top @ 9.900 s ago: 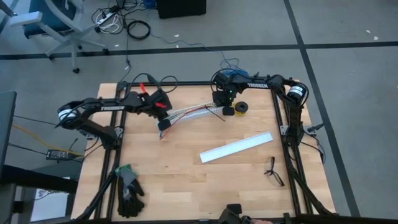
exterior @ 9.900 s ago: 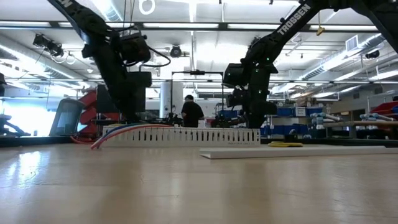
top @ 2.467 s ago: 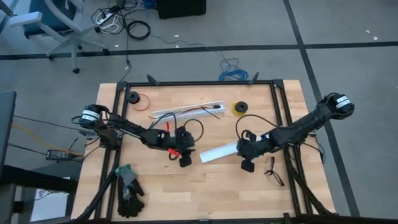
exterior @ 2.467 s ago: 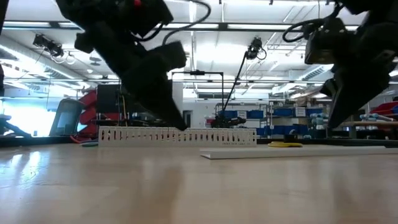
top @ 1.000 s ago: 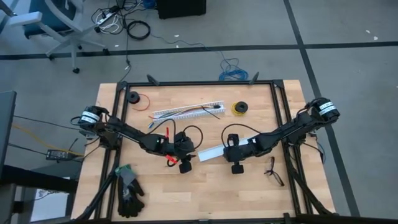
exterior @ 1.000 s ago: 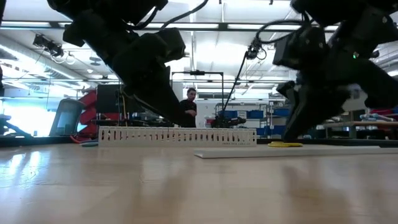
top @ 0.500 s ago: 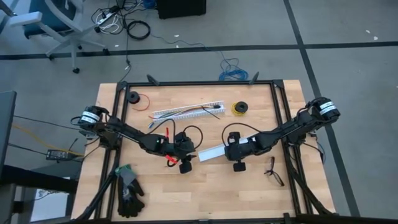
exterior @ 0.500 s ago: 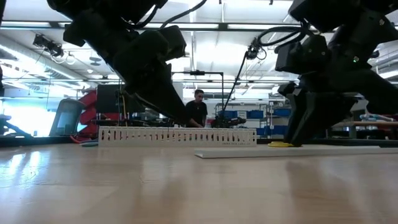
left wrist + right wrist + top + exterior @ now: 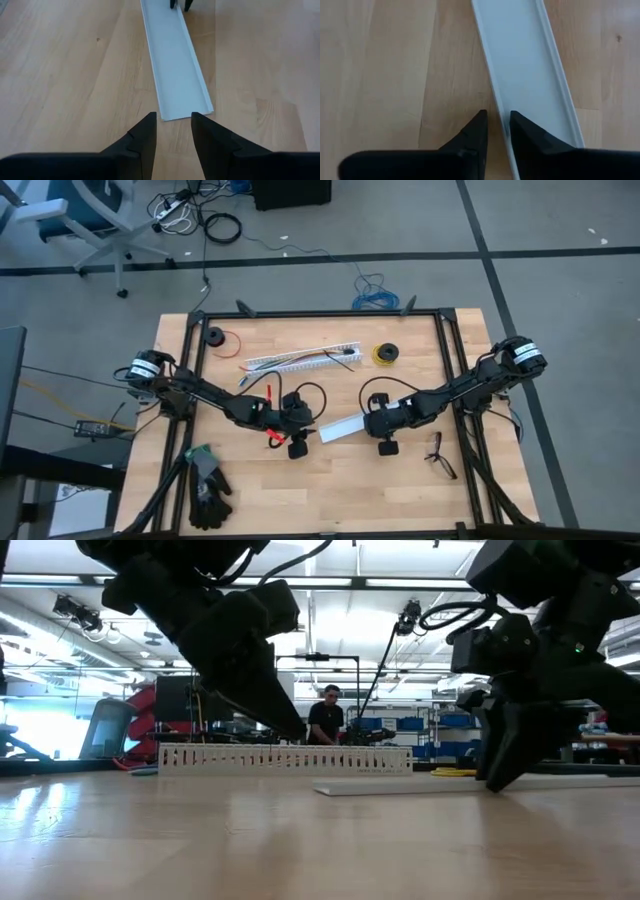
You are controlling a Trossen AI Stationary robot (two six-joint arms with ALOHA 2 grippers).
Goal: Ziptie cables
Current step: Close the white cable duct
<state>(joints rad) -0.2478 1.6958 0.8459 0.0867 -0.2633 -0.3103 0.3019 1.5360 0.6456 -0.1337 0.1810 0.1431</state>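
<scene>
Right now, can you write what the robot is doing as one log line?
left pincer: open, at white channel end | right pincer: straddling channel's side wall | cables: untouched, in slotted channel

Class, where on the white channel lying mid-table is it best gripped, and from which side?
Probably one raised long rim of the white channel, from above, a finger either side: it lies flat, open side up, so only its thin rims stand proud. The right gripper straddles one rim.

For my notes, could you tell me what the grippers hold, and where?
Left gripper: nothing. Right gripper straddles the cover's long rim; a grip cannot be told.
</scene>
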